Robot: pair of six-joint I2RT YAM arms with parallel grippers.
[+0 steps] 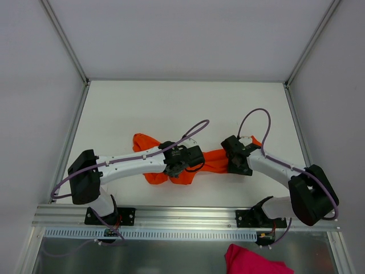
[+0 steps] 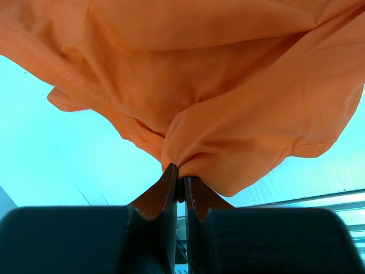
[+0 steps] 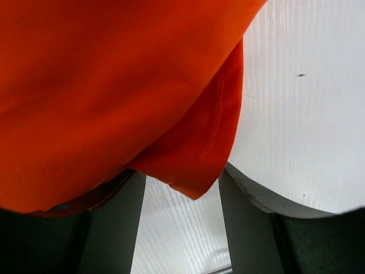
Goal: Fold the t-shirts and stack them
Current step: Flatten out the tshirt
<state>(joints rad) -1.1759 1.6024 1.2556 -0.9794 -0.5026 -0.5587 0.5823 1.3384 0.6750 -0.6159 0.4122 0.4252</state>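
The orange t-shirt lies crumpled across the middle of the white desk, strung out from 9 o'clock to 3 o'clock, with a loose lobe bulging out toward 10 o'clock. The left fingers sit over the shirt's middle. The left wrist view shows them pressed together with hardly a slit between them, pinching a gathered tuck of the fabric, which fans out from the tips in folds toward 12 o'clock. The right fingers are at the shirt's 3 o'clock end. In the right wrist view they stand well apart with bare desk showing between them. A stitched hem corner of the shirt hangs into that gap, and the cloth drapes over the finger at 7 o'clock, but nothing is clamped. A pink cloth lies beyond the aluminium rail at 5 o'clock, off the desk and well apart from the shirt.
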